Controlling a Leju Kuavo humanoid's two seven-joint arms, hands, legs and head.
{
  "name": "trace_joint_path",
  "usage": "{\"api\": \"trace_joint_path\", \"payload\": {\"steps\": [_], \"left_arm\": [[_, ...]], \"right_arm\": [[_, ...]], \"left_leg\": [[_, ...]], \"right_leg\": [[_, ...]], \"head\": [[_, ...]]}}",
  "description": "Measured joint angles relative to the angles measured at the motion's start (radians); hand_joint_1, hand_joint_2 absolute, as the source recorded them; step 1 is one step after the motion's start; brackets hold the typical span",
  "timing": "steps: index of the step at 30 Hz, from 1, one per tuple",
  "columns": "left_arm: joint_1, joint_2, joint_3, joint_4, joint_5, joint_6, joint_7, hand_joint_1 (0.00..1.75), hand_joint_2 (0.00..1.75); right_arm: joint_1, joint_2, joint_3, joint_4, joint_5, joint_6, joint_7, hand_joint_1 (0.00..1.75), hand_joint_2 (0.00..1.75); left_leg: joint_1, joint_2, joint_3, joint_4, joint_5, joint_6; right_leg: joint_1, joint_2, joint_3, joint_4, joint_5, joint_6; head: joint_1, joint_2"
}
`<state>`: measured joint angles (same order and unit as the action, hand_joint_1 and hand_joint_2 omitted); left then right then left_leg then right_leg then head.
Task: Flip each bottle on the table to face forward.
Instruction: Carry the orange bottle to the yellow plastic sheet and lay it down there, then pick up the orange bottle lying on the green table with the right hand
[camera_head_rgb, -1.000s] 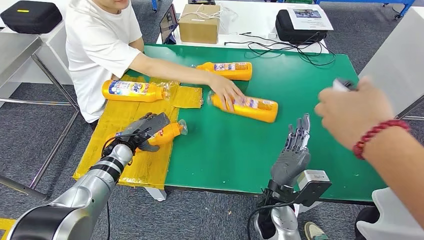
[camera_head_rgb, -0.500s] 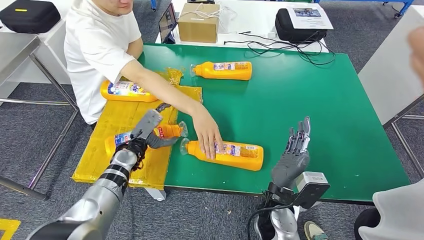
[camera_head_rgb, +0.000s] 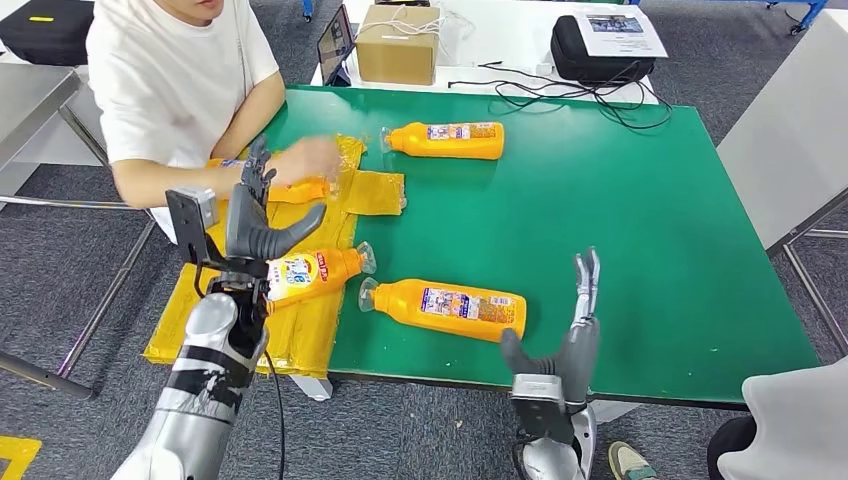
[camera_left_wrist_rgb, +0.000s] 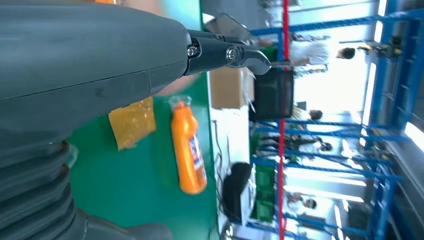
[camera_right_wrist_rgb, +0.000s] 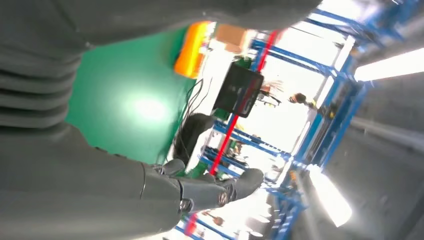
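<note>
A: Going left to right, what lies on the table (camera_head_rgb: 640, 200)?
B: Left hand (camera_head_rgb: 250, 215), raised, fingers spread, empty. Below it a bottle (camera_head_rgb: 305, 272) on the yellow sheet (camera_head_rgb: 240, 240), cap right. A person's hand (camera_head_rgb: 305, 160) covers another bottle (camera_head_rgb: 290, 190) farther back.
A: And the green part?
B: Near bottle (camera_head_rgb: 450, 308) and far bottle (camera_head_rgb: 450, 140), both lengthwise left-right, caps left. Right hand (camera_head_rgb: 570, 340) upright, open, empty, just beside the near one. Box (camera_head_rgb: 398, 45) and black case (camera_head_rgb: 600, 45) behind
</note>
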<state>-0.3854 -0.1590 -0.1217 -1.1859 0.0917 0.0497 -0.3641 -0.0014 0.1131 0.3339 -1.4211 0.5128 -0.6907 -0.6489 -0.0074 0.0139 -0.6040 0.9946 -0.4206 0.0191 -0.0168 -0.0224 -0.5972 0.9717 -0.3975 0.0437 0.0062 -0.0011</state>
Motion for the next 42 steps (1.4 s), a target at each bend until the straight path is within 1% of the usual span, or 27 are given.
{"api": "trace_joint_path", "payload": {"steps": [2, 4, 6, 8, 11, 14, 16, 18, 20, 23, 26, 30, 35, 42], "left_arm": [[0.053, 0.007, -0.025, -0.054, 0.011, 0.020, -0.004, 0.00, 1.75], [0.111, 0.011, -0.045, -0.109, 0.001, 0.056, -0.014, 0.00, 1.75], [0.166, 0.013, -0.062, -0.155, -0.040, 0.110, -0.033, 0.00, 1.75], [0.215, 0.016, -0.078, -0.200, -0.079, 0.164, -0.043, 0.00, 1.75], [0.278, 0.019, -0.090, -0.261, -0.094, 0.217, -0.038, 0.00, 1.75], [0.311, 0.021, -0.093, -0.296, -0.105, 0.253, -0.045, 0.00, 1.75], [0.325, 0.016, -0.090, -0.313, -0.134, 0.346, -0.084, 0.00, 1.75], [0.333, 0.002, -0.083, -0.328, -0.172, 0.478, -0.149, 0.00, 1.75], [0.335, -0.009, -0.075, -0.338, -0.193, 0.553, -0.186, 0.00, 1.75], [0.333, -0.020, -0.072, -0.338, -0.201, 0.553, -0.166, 0.00, 1.75], [0.304, -0.033, -0.084, -0.300, -0.219, 0.534, -0.149, 0.00, 1.75], [0.259, -0.054, -0.114, -0.244, -0.229, 0.524, -0.146, 0.00, 1.75], [0.230, -0.060, -0.139, -0.203, -0.228, 0.523, -0.132, 0.00, 1.75], [0.221, -0.060, -0.148, -0.174, -0.213, 0.510, -0.112, 0.00, 1.75]], "right_arm": [[-0.001, -0.020, -0.008, 0.049, 0.159, -0.001, 0.079, 0.00, 1.75], [-0.001, -0.041, -0.026, 0.102, 0.321, -0.002, 0.125, 0.00, 1.75], [-0.001, -0.051, -0.064, 0.135, 0.449, -0.003, 0.117, 0.00, 1.75], [-0.001, -0.055, -0.117, 0.155, 0.529, -0.003, 0.113, 0.00, 1.75], [-0.001, -0.060, -0.181, 0.189, 0.573, -0.003, 0.137, 0.00, 1.75], [-0.002, -0.065, -0.212, 0.210, 0.587, -0.004, 0.148, 0.00, 1.75], [-0.006, -0.061, -0.225, 0.223, 0.592, -0.004, 0.143, 0.00, 1.75], [-0.021, -0.048, -0.232, 0.248, 0.588, -0.004, 0.133, 0.00, 1.75], [-0.039, -0.032, -0.233, 0.281, 0.587, -0.004, 0.131, 0.00, 1.75], [-0.090, -0.007, -0.227, 0.359, 0.612, -0.004, 0.167, 0.00, 1.75], [-0.185, 0.014, -0.203, 0.496, 0.638, -0.004, 0.229, 0.00, 1.75], [-0.301, 0.038, -0.169, 0.652, 0.625, 0.007, 0.259, 0.00, 1.75], [-0.392, 0.050, -0.134, 0.781, 0.610, 0.087, 0.325, 0.00, 1.75], [-0.472, 0.053, -0.084, 0.877, 0.619, 0.194, 0.428, 0.00, 1.75]], "left_leg": [[0.000, 0.000, 0.000, 0.000, 0.000, 0.000], [0.000, 0.000, -0.001, 0.000, 0.000, 0.000], [0.000, 0.000, -0.001, 0.000, -0.001, 0.000], [0.000, 0.000, -0.001, 0.000, -0.001, 0.000], [0.000, 0.000, -0.001, 0.000, -0.001, 0.000], [0.000, 0.000, -0.001, 0.000, -0.001, 0.000], [0.000, 0.000, -0.001, 0.000, -0.001, 0.000], [0.000, 0.001, -0.001, 0.000, -0.001, 0.000], [0.000, 0.000, 0.000, 0.000, -0.001, 0.000], [0.000, 0.000, 0.000, 0.000, -0.001, 0.000], [0.000, 0.001, 0.000, 0.000, 0.001, 0.001], [0.000, 0.001, 0.000, 0.000, 0.002, 0.002], [0.000, 0.001, 0.000, 0.000, 0.002, 0.002], [0.000, 0.001, -0.001, 0.000, 0.002, 0.002]], "right_leg": [[0.000, 0.000, 0.000, 0.000, 0.000, 0.000], [0.000, 0.000, -0.001, 0.000, 0.000, 0.000], [0.000, 0.000, -0.001, -0.001, -0.001, 0.000], [0.000, 0.000, -0.001, -0.001, -0.001, 0.001], [0.000, 0.000, -0.001, -0.001, -0.001, 0.001], [0.000, 0.000, -0.001, -0.001, -0.001, 0.001], [0.000, 0.000, -0.001, 0.000, -0.001, 0.001], [0.000, 0.000, -0.001, 0.000, -0.001, 0.000], [0.000, 0.000, -0.001, 0.000, -0.001, 0.000], [0.000, 0.000, -0.001, 0.000, 0.000, 0.000], [0.000, 0.000, -0.001, 0.000, 0.001, 0.000], [0.000, 0.000, 0.000, 0.000, 0.002, 0.001], [0.000, 0.000, -0.001, 0.000, 0.002, 0.001], [0.000, 0.001, -0.001, 0.000, 0.002, 0.001]], "head": [[0.000, 0.000], [0.000, 0.000], [0.000, 0.000], [0.000, 0.000], [0.000, 0.000], [0.000, 0.000], [0.000, 0.000], [0.000, 0.000], [0.000, 0.000], [0.000, 0.000], [0.000, 0.000], [0.000, 0.000], [0.000, 0.000], [0.000, 0.000]]}}
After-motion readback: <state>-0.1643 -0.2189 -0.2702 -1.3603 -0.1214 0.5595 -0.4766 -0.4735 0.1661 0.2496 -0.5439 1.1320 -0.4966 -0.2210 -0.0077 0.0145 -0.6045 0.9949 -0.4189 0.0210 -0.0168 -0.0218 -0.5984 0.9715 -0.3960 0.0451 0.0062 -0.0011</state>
